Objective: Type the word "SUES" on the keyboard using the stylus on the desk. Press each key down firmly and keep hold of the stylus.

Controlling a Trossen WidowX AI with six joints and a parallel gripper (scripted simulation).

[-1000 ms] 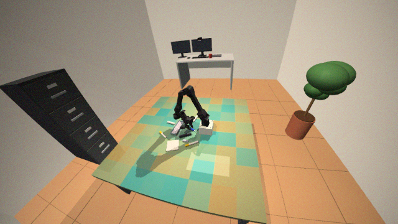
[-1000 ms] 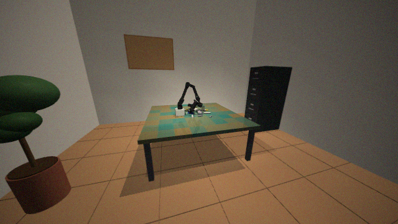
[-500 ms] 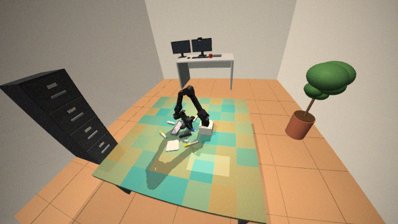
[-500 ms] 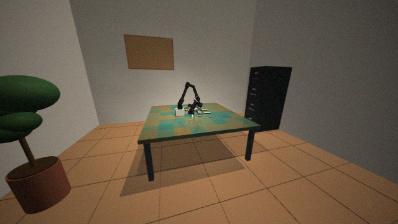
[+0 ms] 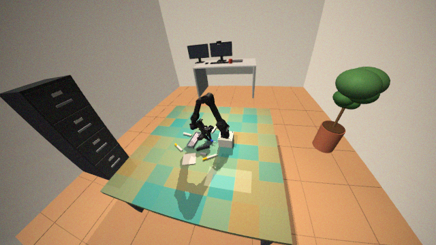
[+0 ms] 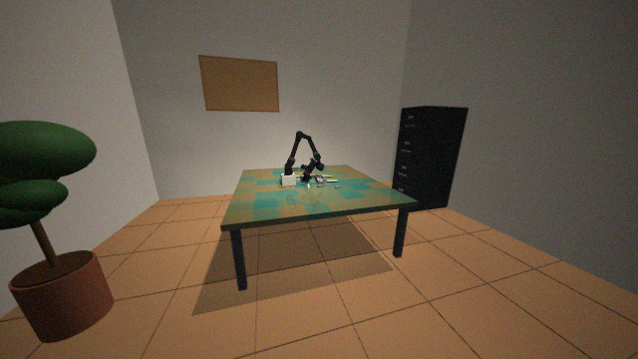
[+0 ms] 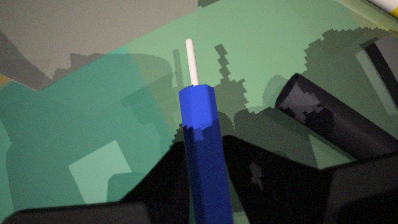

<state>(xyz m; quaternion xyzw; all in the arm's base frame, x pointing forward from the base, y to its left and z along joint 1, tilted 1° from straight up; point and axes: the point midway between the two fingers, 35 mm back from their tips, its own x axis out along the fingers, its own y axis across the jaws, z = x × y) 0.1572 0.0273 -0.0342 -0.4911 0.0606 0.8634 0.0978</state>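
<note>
The stylus (image 7: 201, 107) (image 5: 212, 140) has a blue six-sided body and a thin white tip. In the wrist view it runs up from the bottom edge, its tip pointing to the top of the picture. My gripper (image 7: 203, 147) is shut on the stylus body, with a dark finger on each side. The stylus tip's height above the desk is hard to tell. The keyboard (image 5: 194, 139) (image 6: 319, 179) has pale keys and lies beside the gripper, on its left in the top view. It is out of the wrist view, and single keys cannot be read.
A dark cylinder (image 7: 336, 117) (image 5: 203, 148) lies near the gripper, with a small grey block (image 5: 204, 154) by it. A pale notepad (image 5: 189, 159) and white-and-yellow markers (image 5: 210, 157) (image 5: 178, 147) lie around. The arm's white base (image 5: 225, 139) stands close to the gripper.
</note>
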